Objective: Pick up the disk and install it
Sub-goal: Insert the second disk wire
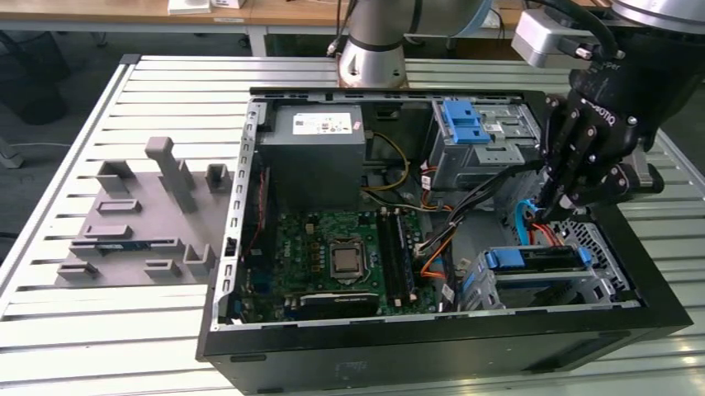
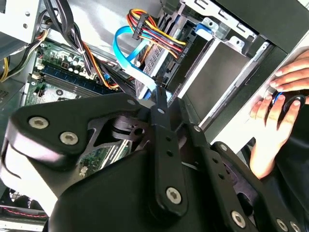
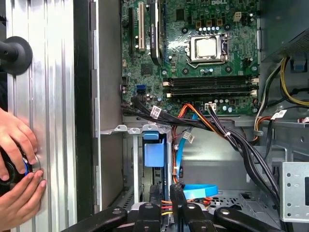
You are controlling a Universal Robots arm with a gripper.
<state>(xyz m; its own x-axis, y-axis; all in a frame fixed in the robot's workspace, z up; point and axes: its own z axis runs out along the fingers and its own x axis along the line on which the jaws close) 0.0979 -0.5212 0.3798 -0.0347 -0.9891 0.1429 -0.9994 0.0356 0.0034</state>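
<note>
Judging from the exterior view, the disk point(image 1: 540, 261) is already seated in the drive cage at the lower right of the open computer case point(image 1: 441, 351). The gripper point(image 1: 547, 216) hangs just above it, its fingers drawn together and holding nothing; little seems left.

Silver-grey arm column point(image 1: 372, 49) with a dark joint band is seen behind the computer case point(image 1: 441, 346). Gripper point(image 1: 567, 186) is matte black, built of jointed link bars; silver hex screws are seen on the links point(image 2: 166, 145). A black cable is looped beside a grey wrist block point(image 1: 547, 37).
</note>
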